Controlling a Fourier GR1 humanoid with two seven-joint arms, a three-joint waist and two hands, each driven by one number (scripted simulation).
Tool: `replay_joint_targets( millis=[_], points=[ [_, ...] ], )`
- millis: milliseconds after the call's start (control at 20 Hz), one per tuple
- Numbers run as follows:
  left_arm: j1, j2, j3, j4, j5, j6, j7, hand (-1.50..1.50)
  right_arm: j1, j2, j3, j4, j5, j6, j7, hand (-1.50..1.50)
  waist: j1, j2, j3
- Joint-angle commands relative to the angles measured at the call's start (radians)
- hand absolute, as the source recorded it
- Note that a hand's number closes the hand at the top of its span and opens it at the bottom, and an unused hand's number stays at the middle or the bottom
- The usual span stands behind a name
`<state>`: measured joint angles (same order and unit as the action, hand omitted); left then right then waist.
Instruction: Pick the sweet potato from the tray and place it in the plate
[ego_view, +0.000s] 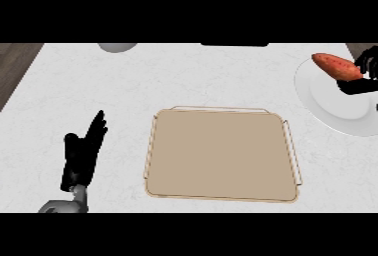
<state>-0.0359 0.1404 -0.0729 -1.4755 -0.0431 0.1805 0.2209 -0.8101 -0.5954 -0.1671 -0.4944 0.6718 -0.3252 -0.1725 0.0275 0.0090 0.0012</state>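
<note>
The orange-red sweet potato (337, 67) lies over the upper part of the white plate (329, 107) at the view's right edge. My right hand (363, 75) is right beside it, its black fingers curled against the potato's right end. The tan tray (221, 155) sits in the middle of the counter with nothing on it. My left hand (83, 155) rests open at the lower left, fingers straight and pointing up, well away from the tray.
A grey round object (117, 47) shows partly at the counter's top edge. A dark object (234, 44) lies along the top edge near the middle. Dark wood floor (15, 65) borders the white counter at the upper left.
</note>
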Motion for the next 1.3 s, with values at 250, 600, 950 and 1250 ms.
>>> replay_joint_targets(
  millis=[250, 600, 950, 1250],
  points=[
    [-0.02, -0.007, -0.015, -0.041, -0.004, -0.013, 0.036, 0.0, -0.058, -0.089, -0.022, 0.282, 0.026, 0.12, -0.096, 1.5, 0.032, 0.014, 0.003],
    [-0.08, -0.039, -0.024, 0.05, -0.026, 0.001, 0.002, 0.0, -0.089, -0.087, 0.022, 0.382, 0.071, 0.293, -0.078, -1.5, 0.037, 0.023, 0.003],
    [-0.016, -0.033, -0.02, 0.011, -0.022, -0.004, -0.03, 0.0, -0.049, -0.114, -0.059, 0.363, -0.014, 0.355, -0.331, -1.5, 0.033, 0.015, 0.005],
    [-0.041, -0.039, -0.011, 0.023, -0.024, 0.012, 0.0, 0.0, -0.086, -0.135, -0.294, 0.365, -0.258, 0.489, -0.469, -1.5, 0.01, 0.015, 0.008]
  ],
)
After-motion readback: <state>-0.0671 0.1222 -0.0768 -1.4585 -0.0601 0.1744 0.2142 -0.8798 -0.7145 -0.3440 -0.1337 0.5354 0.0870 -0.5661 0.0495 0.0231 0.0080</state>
